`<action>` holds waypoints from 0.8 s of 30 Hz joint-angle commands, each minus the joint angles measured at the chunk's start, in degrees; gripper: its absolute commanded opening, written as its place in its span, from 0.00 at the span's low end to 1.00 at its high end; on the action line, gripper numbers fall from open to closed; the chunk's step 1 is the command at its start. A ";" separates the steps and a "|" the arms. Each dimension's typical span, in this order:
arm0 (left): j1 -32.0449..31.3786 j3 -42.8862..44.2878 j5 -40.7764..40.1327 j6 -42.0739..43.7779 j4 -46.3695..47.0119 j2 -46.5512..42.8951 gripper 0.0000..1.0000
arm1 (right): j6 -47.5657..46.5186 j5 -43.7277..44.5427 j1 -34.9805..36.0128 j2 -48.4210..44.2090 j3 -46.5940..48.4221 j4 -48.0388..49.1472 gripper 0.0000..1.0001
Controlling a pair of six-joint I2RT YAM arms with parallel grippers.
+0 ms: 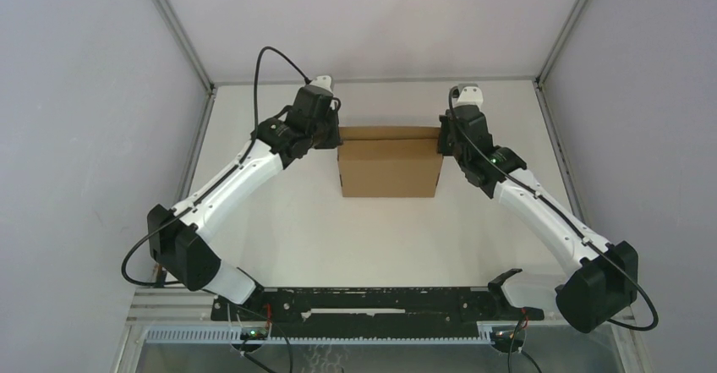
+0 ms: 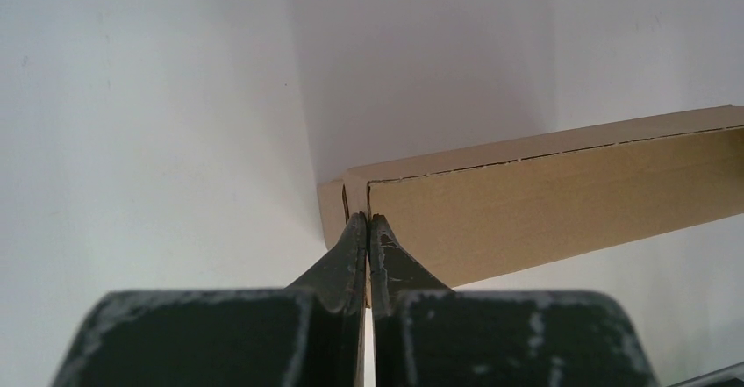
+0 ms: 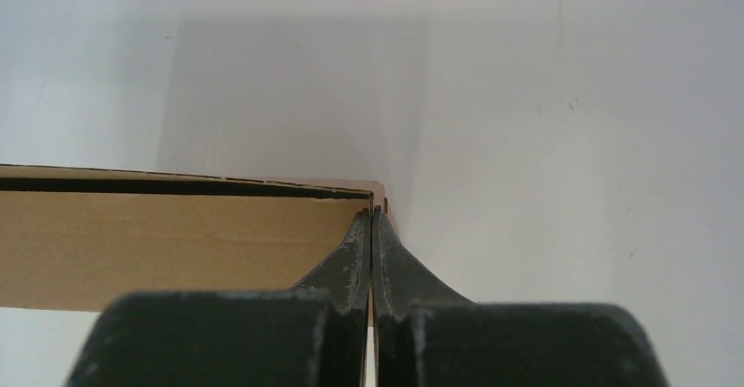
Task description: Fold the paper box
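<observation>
The brown paper box (image 1: 390, 170) sits in the far middle of the table, its lid panel sloping toward the front. My left gripper (image 1: 339, 139) is at the box's far left corner and my right gripper (image 1: 440, 140) at its far right corner. In the left wrist view the left gripper (image 2: 368, 220) is shut on a thin cardboard edge at the end of the paper box (image 2: 561, 198). In the right wrist view the right gripper (image 3: 372, 214) pinches the end wall of the paper box (image 3: 158, 247) the same way. A dark gap runs under the lid's top edge.
White table (image 1: 279, 229) with grey enclosure walls on three sides and metal posts at the back corners. A black rail (image 1: 372, 301) carrying the arm bases runs along the near edge.
</observation>
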 commanded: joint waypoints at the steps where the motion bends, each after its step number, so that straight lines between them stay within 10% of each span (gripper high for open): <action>1: -2.83 -2.97 3.80 -1.41 4.58 -2.06 0.01 | 2.25 -5.06 2.37 0.92 -2.88 -3.02 0.00; 24: -6.39 -13.70 -2.22 -1.19 11.97 -8.32 0.01 | 3.32 -4.17 2.36 -1.55 -7.25 -1.00 0.00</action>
